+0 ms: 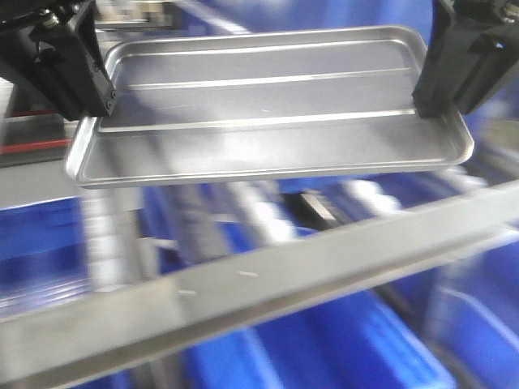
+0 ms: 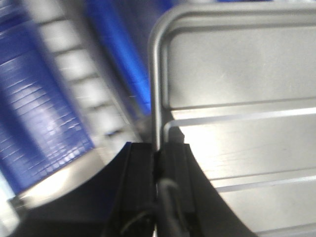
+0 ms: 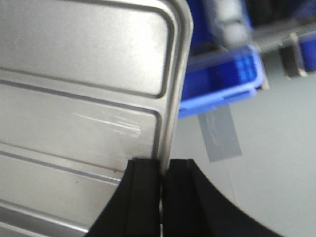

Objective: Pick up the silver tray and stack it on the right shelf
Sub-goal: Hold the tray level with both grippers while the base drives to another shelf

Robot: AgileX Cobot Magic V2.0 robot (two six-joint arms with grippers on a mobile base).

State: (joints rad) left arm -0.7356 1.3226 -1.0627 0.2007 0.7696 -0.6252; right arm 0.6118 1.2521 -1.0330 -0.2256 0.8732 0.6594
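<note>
Carrying is in hand: the tray (image 1: 268, 121) is held above the shelf (image 1: 284, 271), its left and right rims pinched tight by left gripper (image 1: 99, 104) and right gripper (image 1: 434, 104); taking it away from the shelf is probably called for.

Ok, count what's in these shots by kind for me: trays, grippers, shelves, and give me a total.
silver tray: 1
Grippers: 2, the left gripper and the right gripper, each shut on a short end of the tray's rim
right shelf: 1, below the tray
blue bins: too blurred to count, left out
Total: 4
</note>
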